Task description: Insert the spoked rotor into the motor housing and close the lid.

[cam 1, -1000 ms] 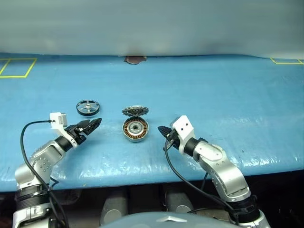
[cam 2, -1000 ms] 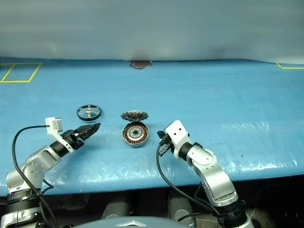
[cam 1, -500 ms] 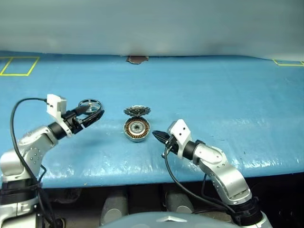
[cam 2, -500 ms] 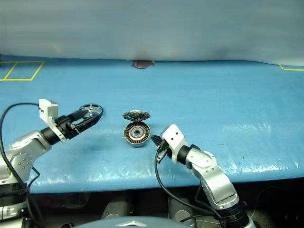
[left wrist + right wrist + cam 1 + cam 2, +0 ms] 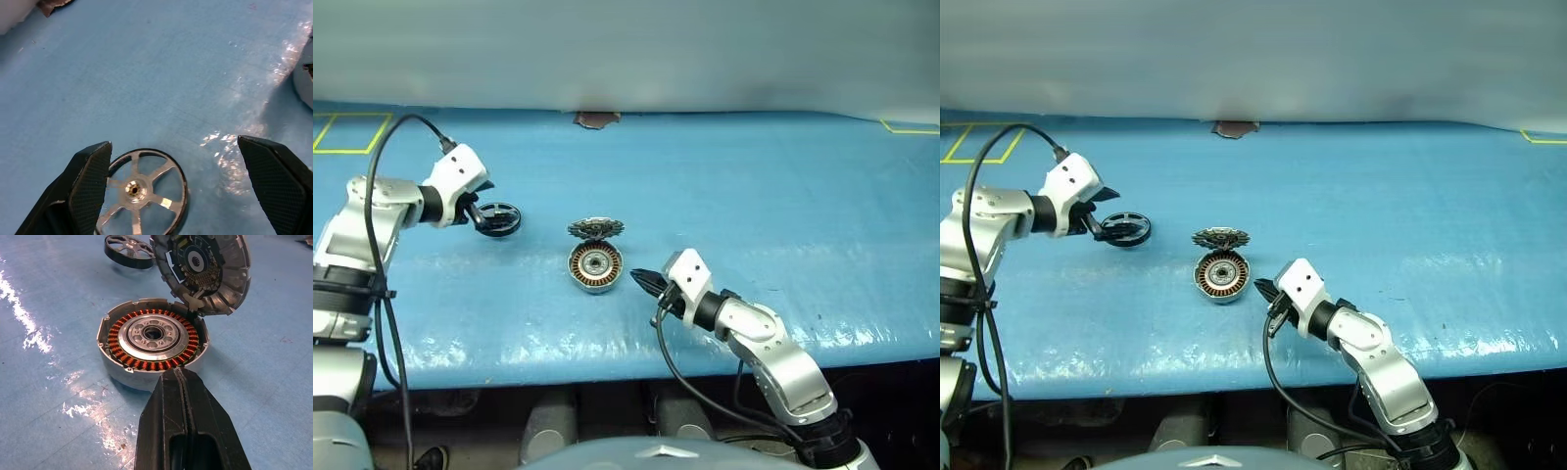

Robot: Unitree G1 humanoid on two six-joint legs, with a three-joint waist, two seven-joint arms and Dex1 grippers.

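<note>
A: Where is the spoked rotor (image 5: 142,190) placed?

B: It is laid flat on the blue table (image 5: 783,196), left of the motor housing (image 5: 151,345) and well apart from it. The left gripper (image 5: 183,188) is held above it with its fingers spread wide — one finger is seen over the rim, the other far off to the side over bare table.

A: And the housing?

B: It is found at the centre of the table, the lid (image 5: 205,269) propped open on its far edge, the copper windings exposed. The right gripper (image 5: 182,382) is poised just at its near right side, fingers pressed together.

A: How should the pickup be done well?

B: The spread should be centred on the hub first, it is judged — then the fingers lowered outside the thin rim and closed across it, so the wheel is lifted level.
</note>
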